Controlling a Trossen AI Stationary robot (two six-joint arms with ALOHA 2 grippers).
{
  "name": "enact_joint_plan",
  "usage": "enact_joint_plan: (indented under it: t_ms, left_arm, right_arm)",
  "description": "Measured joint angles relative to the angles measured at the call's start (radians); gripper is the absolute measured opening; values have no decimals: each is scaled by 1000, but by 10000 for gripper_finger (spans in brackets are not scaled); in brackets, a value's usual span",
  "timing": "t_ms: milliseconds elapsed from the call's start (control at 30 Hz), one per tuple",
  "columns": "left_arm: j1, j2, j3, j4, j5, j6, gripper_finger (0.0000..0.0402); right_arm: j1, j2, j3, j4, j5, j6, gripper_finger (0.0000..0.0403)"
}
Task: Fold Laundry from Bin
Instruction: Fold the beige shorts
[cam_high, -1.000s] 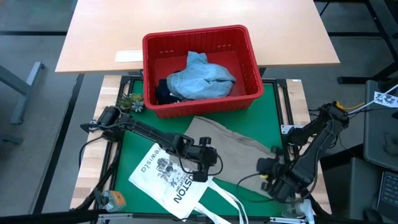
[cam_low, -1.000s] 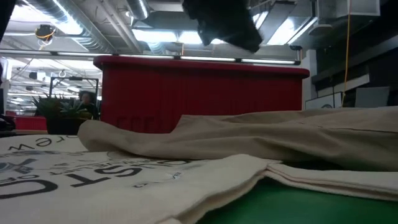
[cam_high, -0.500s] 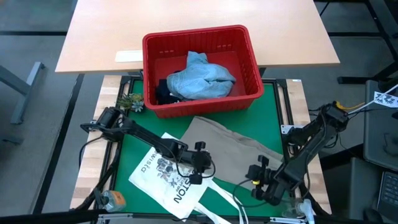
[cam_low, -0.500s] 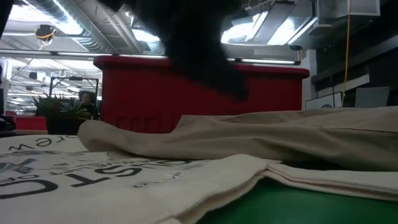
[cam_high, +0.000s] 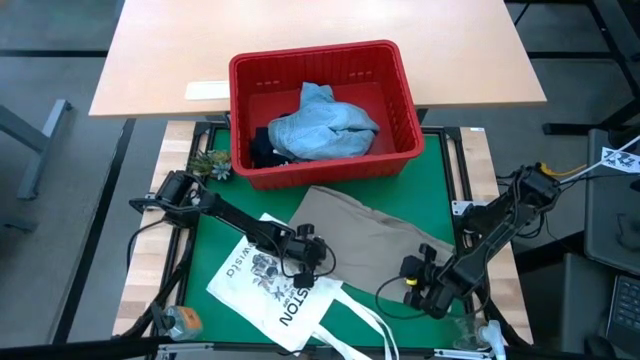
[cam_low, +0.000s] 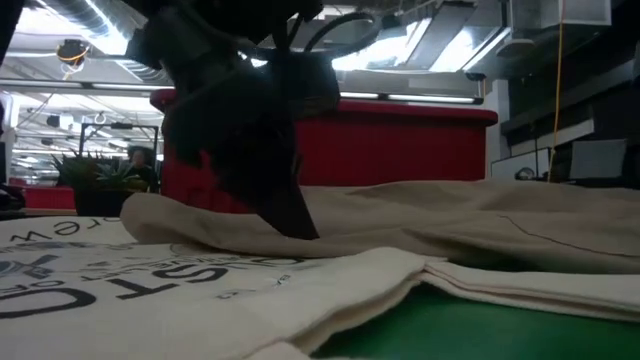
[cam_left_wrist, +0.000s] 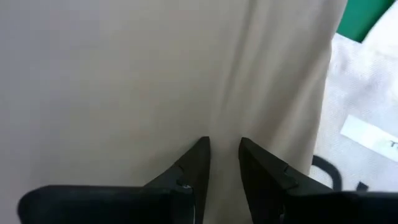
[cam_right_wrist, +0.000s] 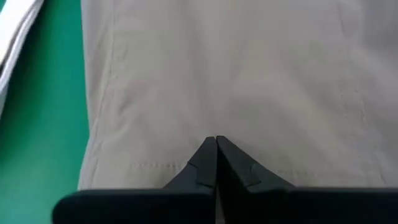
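A green mat covers the near table; beyond it stands a bare light-wood tabletop. At the far edge of the mat sits the red bin, holding crumpled light blue jeans and a dark garment on their left. Just in front of the bin a beige cloth lies spread flat on the mat. Its near left corner overlaps a white tote bag printed with dark lettering, whose straps trail toward the near edge. A small green plant stands left of the bin, and a small roll of tape rests at the near left corner.

The left gripper is down at the cloth's left edge, its fingers slightly apart with their tips against the fabric; whether they pinch it cannot be told. The right gripper is clenched at the cloth's near right hem, seemingly pinching the fabric. In the low view a dark arm blocks part of the bin.

A second ago the left gripper sat further right over the cloth and high, with its tip at the top of the low view; the right gripper has closed and shifted left.
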Motion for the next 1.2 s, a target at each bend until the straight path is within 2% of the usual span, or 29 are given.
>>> enact_joint_plan:
  t_ms: [133, 333, 500, 633, 700, 900, 1200]
  left_arm:
    - [2, -32, 42, 0, 0, 0, 85]
    - [27, -57, 134, 1, -18, 5, 85]
    - [71, -58, 175, 56, -106, 26, 85]
    - [120, -47, 174, 143, -123, 25, 85]
    - [142, -26, 174, 173, -125, 24, 85]
    - [196, 58, 174, 252, -142, 24, 85]
    - [276, 160, 174, 263, -202, -11, 85]
  right_arm:
    - [0, -13, 84, -109, -3, -3, 3]
    - [2, -14, 263, -412, 38, -30, 3]
    - [1, -14, 335, -605, 174, -4, 3]
    - [-7, -14, 313, -636, 312, 23, 3]
    - [-32, -13, 286, -637, 328, 32, 3]
    - [-136, -12, 169, -584, 309, 34, 3]
    - [-291, -12, 14, -560, 158, 35, 3]
